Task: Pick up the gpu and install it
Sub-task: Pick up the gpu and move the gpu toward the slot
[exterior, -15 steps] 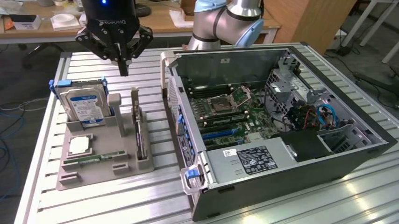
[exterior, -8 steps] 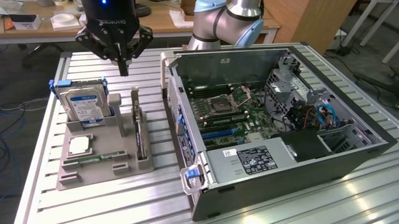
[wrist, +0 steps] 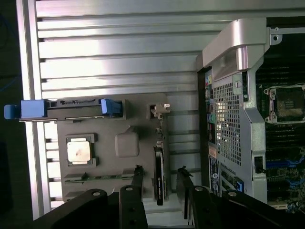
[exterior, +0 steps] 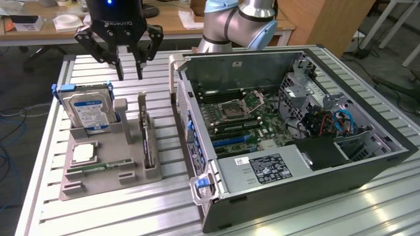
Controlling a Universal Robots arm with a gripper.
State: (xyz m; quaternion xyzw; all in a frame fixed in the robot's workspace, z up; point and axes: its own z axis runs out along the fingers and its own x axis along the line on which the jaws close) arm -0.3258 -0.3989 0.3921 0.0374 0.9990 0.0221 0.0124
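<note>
slatted table (exterior: 367, 206), open pincer (exterior: 130, 76) hovers above gpu (exterior: 145, 142).

a slatted aluminium table (exterior: 131, 211) stands on a dark floor (exterior: 19, 88) strewn with blue cables (exterior: 8, 147), with a cluttered wooden desk (exterior: 170, 22) and a wooden cabinet (exterior: 321, 19) behind.

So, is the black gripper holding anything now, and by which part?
Nothing is held. The black gripper hangs open above the thin dark gpu card, which stands in the grey tray.
</note>
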